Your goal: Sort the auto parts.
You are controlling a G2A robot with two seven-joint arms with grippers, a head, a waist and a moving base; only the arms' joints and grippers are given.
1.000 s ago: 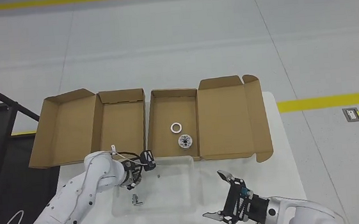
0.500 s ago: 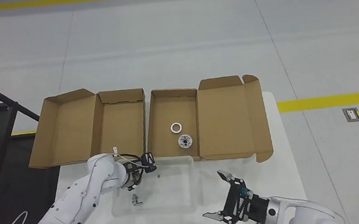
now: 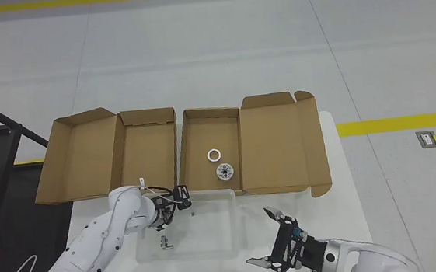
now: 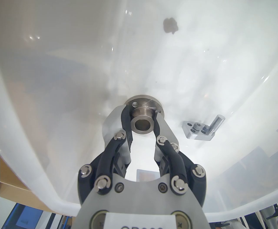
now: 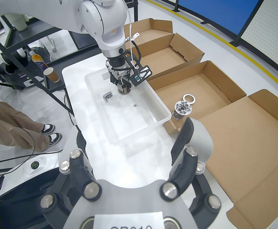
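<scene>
We log: left gripper (image 4: 141,121) clamped on a smooth flanged metal bushing (image 4: 143,109), its flange part-hidden behind the ribbed pads (image 4: 126,124); right gripper (image 5: 133,132) wide, empty.

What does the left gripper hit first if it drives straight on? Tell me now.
The clear tray floor, through the flanged bushing that the left gripper grips; its flange seems already at or near that floor.

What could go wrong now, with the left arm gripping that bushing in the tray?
The left fingers pinch the bushing only by its smooth round neck, so it may slip or tilt when lifted. The tray wall stands between it and the boxes; a low carry could clip it. The bracket lies close by and might get nudged.
</scene>
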